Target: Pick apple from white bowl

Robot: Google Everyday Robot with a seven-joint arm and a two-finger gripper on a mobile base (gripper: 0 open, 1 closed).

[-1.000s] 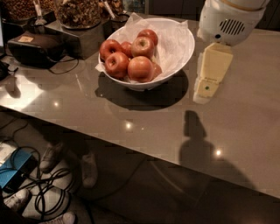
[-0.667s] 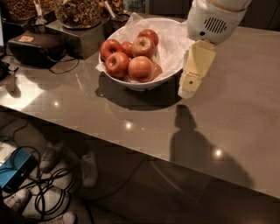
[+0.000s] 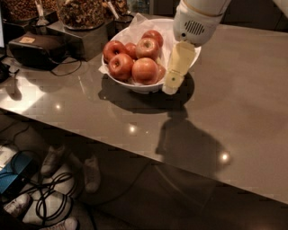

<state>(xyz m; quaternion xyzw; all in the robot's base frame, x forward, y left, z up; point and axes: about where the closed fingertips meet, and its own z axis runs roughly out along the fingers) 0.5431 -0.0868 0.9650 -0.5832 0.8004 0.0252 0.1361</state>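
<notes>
Gripper — at white bowl rim, beside apples

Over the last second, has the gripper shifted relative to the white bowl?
Yes. The gripper has moved left, from over bare counter right of the white bowl to overlapping its right rim, beside the apples.

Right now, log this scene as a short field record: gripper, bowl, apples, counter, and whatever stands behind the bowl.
gripper: over the white bowl's right edge, pointing down, just right of the apples; whether it touches anything cannot be told
white bowl: on the counter, lined with crinkled white paper
apples: red, at least five, piled in the bowl's left and middle
counter: glossy grey-brown
behind bowl: glass jar of a brown nut-like mix
</notes>
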